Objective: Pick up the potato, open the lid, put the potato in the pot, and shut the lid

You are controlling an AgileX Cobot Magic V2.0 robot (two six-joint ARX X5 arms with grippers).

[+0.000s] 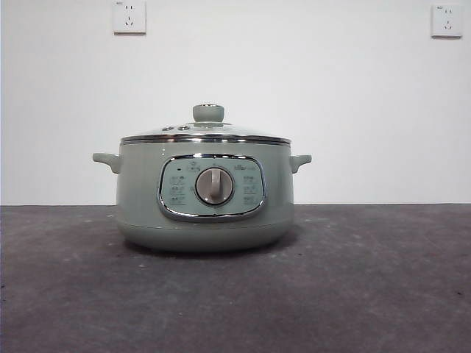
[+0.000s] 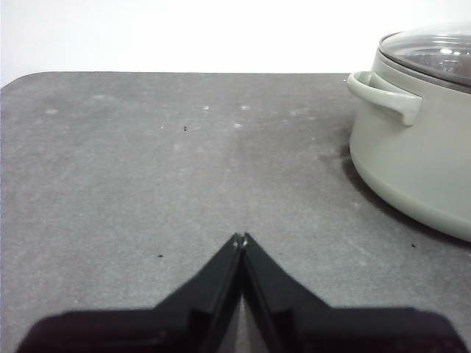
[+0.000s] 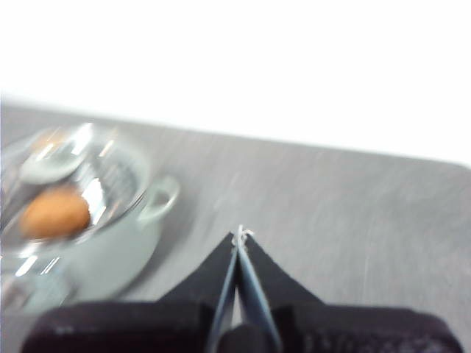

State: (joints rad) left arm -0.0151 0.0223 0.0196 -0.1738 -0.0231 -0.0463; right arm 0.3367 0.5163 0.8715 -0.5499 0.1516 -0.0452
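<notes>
The sage-green pot (image 1: 202,213) stands at the middle of the dark table with the glass lid (image 1: 206,134) on it, knob (image 1: 208,112) on top. In the right wrist view the orange-brown potato (image 3: 54,213) shows through the lid (image 3: 96,184), inside the pot (image 3: 110,257). My right gripper (image 3: 239,237) is shut and empty, off to one side of the pot above the table. My left gripper (image 2: 241,239) is shut and empty, on the other side of the pot (image 2: 412,162). Neither gripper shows in the front view.
The dark grey table (image 1: 368,294) runs to a white wall with two sockets (image 1: 129,16), (image 1: 447,20). The table's far edge and rounded corner show in the left wrist view (image 2: 29,77).
</notes>
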